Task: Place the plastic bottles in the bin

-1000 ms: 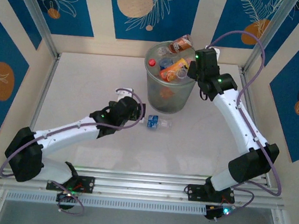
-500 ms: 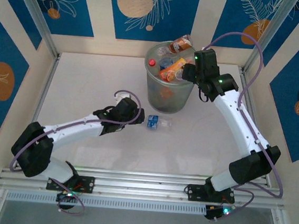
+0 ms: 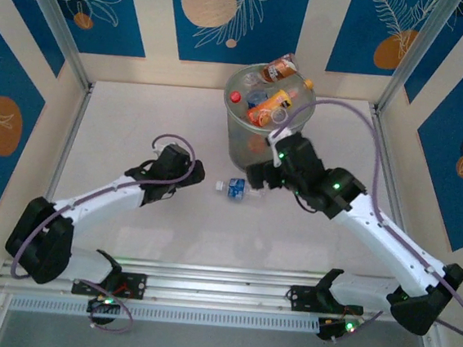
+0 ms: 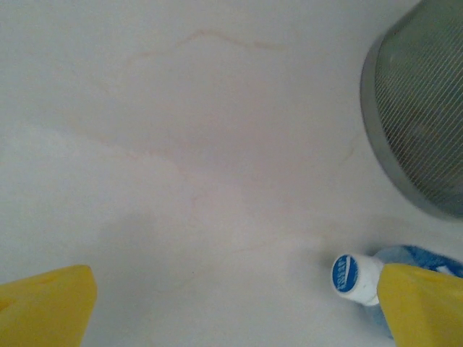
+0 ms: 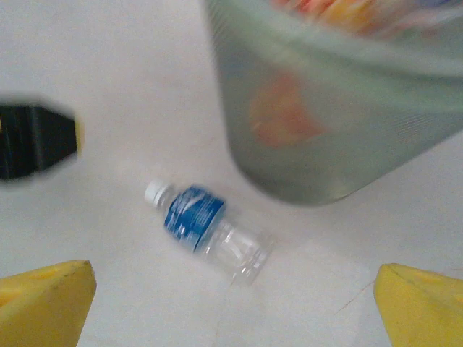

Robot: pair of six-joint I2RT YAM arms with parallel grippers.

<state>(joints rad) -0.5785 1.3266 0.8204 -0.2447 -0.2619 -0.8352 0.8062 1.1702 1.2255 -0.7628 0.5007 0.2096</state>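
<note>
One clear plastic bottle [image 3: 234, 188] with a blue label and white cap lies on its side on the table, just in front of the bin [image 3: 250, 149]. The grey-green mesh bin is piled with several bottles [image 3: 268, 97], orange and red labels showing. My left gripper [image 3: 199, 173] is open a little left of the lying bottle, whose cap [image 4: 354, 275] sits by my right fingertip [image 4: 423, 307]. My right gripper [image 3: 256, 174] hangs well above the bottle's right end. In the right wrist view the bottle [image 5: 206, 231] lies ahead of my open gripper [image 5: 235, 311], with nothing between the fingers.
The bin wall [image 4: 427, 108] [image 5: 340, 123] stands close behind the lying bottle. The left gripper's black body [image 5: 32, 141] shows at the left of the right wrist view. Aluminium frame posts and patterned walls ring the table [image 3: 138, 123], with bare surface to the left and front.
My right arm swung from the bin's rim to above the lying bottle, and its gripper opened. The left arm pulled back slightly to the left.
</note>
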